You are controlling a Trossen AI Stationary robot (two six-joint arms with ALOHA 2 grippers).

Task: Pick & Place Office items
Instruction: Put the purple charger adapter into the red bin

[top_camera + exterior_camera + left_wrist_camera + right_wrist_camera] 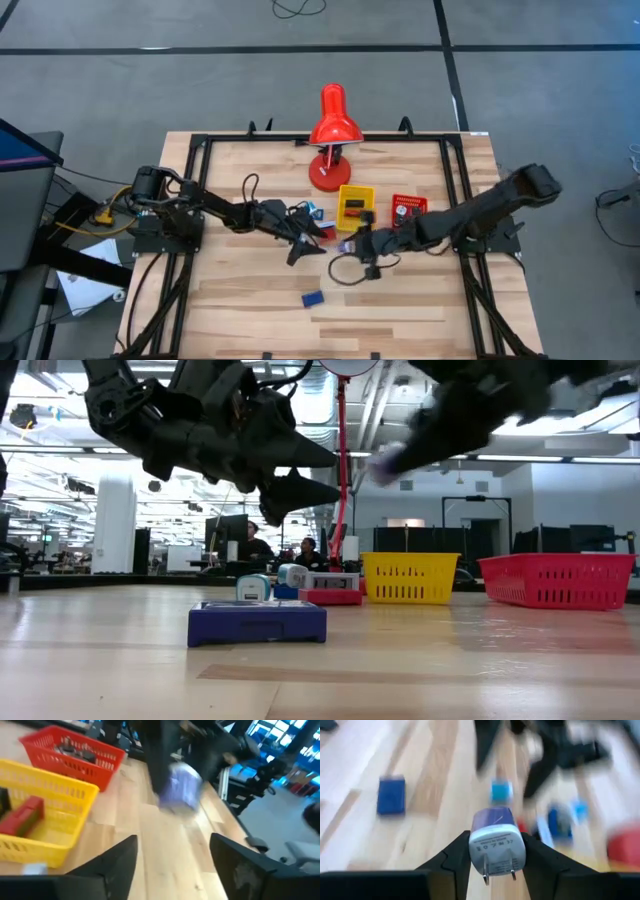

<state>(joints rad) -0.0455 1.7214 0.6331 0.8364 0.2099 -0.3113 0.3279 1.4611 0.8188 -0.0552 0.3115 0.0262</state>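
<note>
My right gripper point(497, 846) is shut on a small white and lavender charger plug point(496, 837) with two metal prongs, above the table's middle point(346, 245). My left gripper point(312, 240) hovers just left of it, open, with nothing between its fingers point(120, 857). A blue flat block point(312, 298) lies flat on the wood nearer the front edge. A few small blue, white and red pieces point(312, 212) lie on the table by the lamp's base. A red block point(22, 815) lies in the yellow tray point(355, 192). My right gripper pinches the charger plug by its two opposite sides point(475, 847) between the two fingers, the prong end facing back toward the wrist. The fingers slant downward from the table's right side. The plug is lifted clear of the table.
A red desk lamp point(330, 140) stands at the far middle. The red tray point(408, 203) sits right of the yellow tray, both just beyond my right gripper. Black frame rails point(200, 150) run along the table's edges. Bare wood lies toward the front.
</note>
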